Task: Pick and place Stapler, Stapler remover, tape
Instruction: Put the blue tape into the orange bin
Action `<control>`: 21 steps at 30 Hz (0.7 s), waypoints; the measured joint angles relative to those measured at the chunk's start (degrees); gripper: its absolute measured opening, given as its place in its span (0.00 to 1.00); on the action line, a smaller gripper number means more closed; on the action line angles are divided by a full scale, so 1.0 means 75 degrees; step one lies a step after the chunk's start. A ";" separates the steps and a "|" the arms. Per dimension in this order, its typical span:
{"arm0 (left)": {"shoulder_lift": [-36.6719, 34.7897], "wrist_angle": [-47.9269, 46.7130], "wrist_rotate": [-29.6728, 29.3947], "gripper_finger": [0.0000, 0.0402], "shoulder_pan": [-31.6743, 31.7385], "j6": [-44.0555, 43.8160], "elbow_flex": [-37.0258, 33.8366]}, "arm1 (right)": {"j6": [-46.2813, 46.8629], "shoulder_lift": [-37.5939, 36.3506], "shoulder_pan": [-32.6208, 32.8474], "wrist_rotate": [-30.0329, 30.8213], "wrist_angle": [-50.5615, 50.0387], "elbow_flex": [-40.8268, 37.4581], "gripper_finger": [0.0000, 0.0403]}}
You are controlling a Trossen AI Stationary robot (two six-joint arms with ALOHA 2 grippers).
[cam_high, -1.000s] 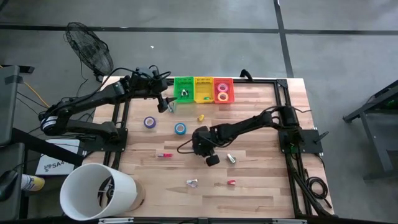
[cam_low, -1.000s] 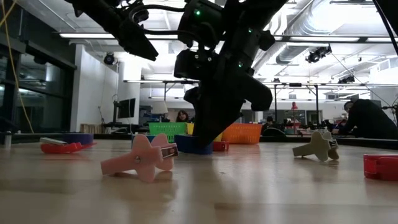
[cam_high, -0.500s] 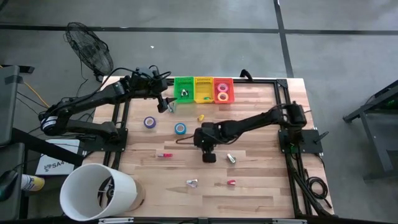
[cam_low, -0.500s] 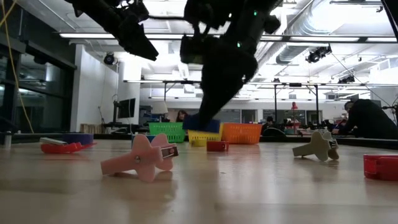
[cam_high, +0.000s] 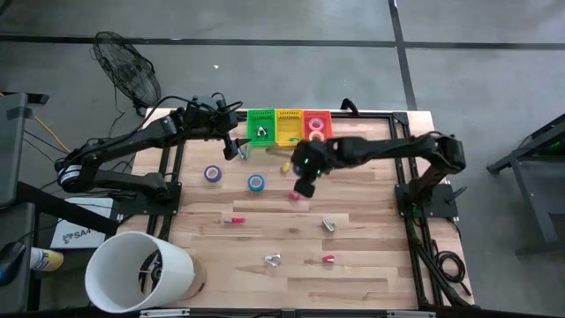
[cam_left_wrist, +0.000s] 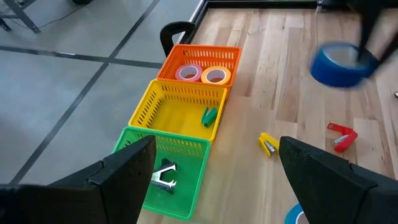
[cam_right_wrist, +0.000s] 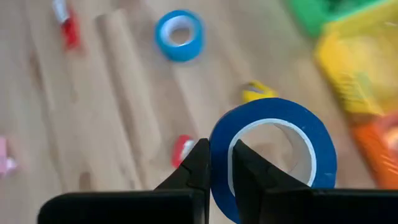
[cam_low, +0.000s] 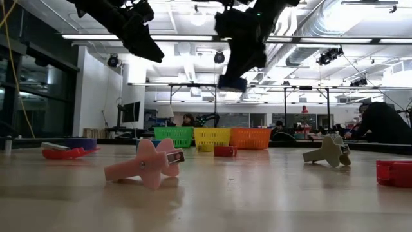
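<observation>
Tape roll, dark blue (cam_right_wrist: 273,155): hanging in the air above the wooden table (cam_high: 371,256), pinched through its wall by the narrowed fingers of the right gripper (cam_right_wrist: 217,171), near the orange basket (cam_left_wrist: 200,62). That basket is holding a pink roll (cam_left_wrist: 188,73) and a yellow roll (cam_left_wrist: 215,75). Light blue roll (cam_high: 255,182) and purple roll (cam_high: 212,173) are lying flat on the table, well apart from the baskets. Left gripper (cam_left_wrist: 214,165) is hovering with fingers spread wide and empty over the green basket (cam_left_wrist: 186,186), in which a silvery claw piece (cam_left_wrist: 163,176) is lying.
</observation>
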 joint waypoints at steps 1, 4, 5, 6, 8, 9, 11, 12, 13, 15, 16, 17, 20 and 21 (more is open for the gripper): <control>0.0000 0.0005 0.0000 0.83 0.0000 -0.0002 0.0000 | 0.0097 -0.0078 -0.0147 0.0016 -0.0024 0.0000 0.07; 0.0000 0.0035 0.0001 0.83 0.0000 -0.0003 -0.0002 | 0.0430 -0.0235 -0.0617 -0.0011 -0.0061 0.0000 0.07; 0.0000 0.0033 0.0006 0.83 0.0000 -0.0003 0.0000 | 0.0531 -0.0245 -0.0782 -0.0048 -0.0062 0.0000 0.07; 0.0000 0.0035 0.0008 0.83 0.0000 -0.0003 0.0000 | 0.0580 -0.0251 -0.0945 -0.0099 -0.0062 0.0000 0.07; 0.0000 0.0035 0.0009 0.83 0.0000 -0.0003 0.0000 | 0.0590 -0.0251 -0.1285 -0.0259 -0.0093 0.0000 0.07; 0.0000 0.0035 0.0009 0.83 0.0000 -0.0003 0.0000 | 0.0582 -0.0251 -0.1453 -0.0267 -0.0100 0.0000 0.07; 0.0000 0.0035 0.0009 0.83 0.0000 -0.0003 0.0000 | 0.0468 -0.0251 -0.1799 -0.0301 -0.0097 0.0000 0.07; 0.0000 0.0035 0.0010 0.83 0.0000 -0.0003 0.0000 | 0.0305 -0.0251 -0.1978 -0.0319 -0.0097 0.0000 0.07; 0.0000 0.0035 0.0010 0.83 0.0000 -0.0003 -0.0002 | 0.0061 -0.0251 -0.2162 -0.0424 -0.0097 0.0000 0.07; 0.0000 0.0035 0.0012 0.83 0.0000 -0.0009 0.0000 | -0.0608 -0.0251 -0.2520 -0.0789 -0.0097 0.0000 0.07; 0.0000 0.0035 0.0012 0.83 0.0000 -0.0035 -0.0003 | -0.1051 -0.0239 -0.2682 -0.0988 -0.0092 -0.0002 0.07; 0.0000 0.0035 0.0017 0.83 0.0000 -0.0043 0.0000 | -0.1500 -0.0217 -0.2822 -0.1161 -0.0077 -0.0020 0.07; 0.0000 0.0032 0.0035 0.83 -0.0001 -0.0141 0.0000 | -0.2972 -0.0104 -0.3221 -0.1602 -0.0398 -0.0040 0.07; 0.0000 0.0032 0.0035 0.83 0.0000 -0.0187 0.0000 | -0.3501 -0.0069 -0.3333 -0.1686 -0.0521 -0.0046 0.07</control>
